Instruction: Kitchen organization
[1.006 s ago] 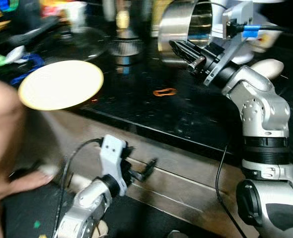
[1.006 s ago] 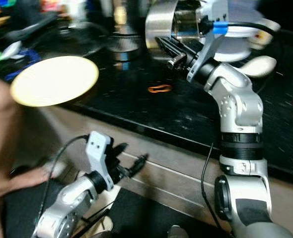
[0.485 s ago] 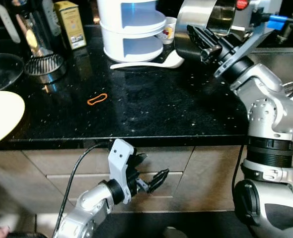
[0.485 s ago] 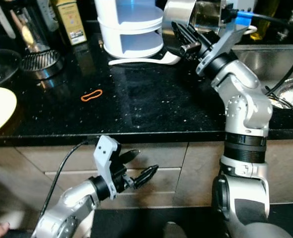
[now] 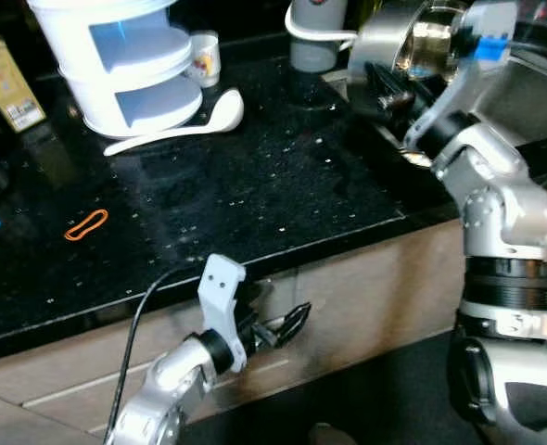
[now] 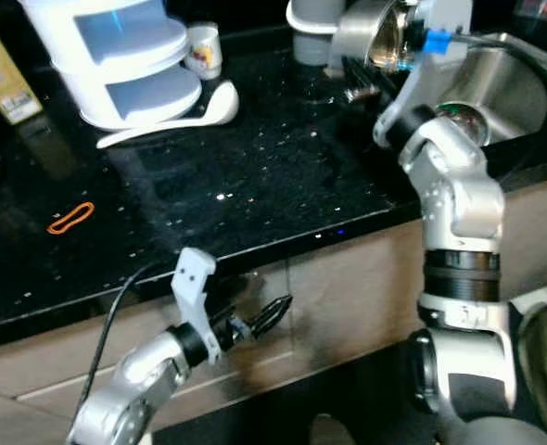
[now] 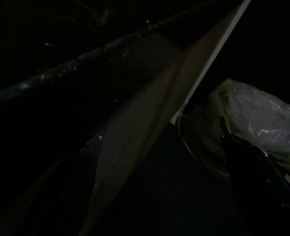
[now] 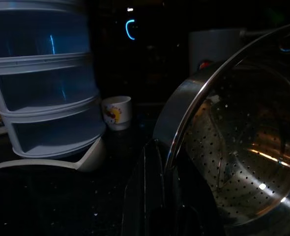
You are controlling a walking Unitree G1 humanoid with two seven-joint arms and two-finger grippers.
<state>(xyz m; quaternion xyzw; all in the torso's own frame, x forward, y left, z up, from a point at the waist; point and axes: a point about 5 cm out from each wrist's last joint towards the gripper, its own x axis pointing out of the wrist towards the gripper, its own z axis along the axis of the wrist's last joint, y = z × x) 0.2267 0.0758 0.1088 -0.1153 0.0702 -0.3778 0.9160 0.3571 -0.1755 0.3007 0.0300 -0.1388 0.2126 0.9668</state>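
Black speckled stone counter [image 5: 255,195]: orange rubber band [image 5: 86,224] at left, white tiered plastic storage rack behind it, white plastic ladle [image 5: 181,128] lying against its base. Left gripper [image 5: 287,326] hangs low at the drawer fronts, fingers spread, empty. Right gripper [image 5: 389,93] is raised over the counter's right end, clamped on the rim of a perforated stainless steel colander [image 8: 238,162], beside the sink [image 6: 510,88].

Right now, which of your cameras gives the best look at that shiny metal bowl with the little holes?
The right wrist view: the steel colander is seen close up, its perforated inside plain, with the right gripper clamped on its rim. The two eye views show its polished outside, held tilted above the black counter by the sink; the left wrist view is dark.
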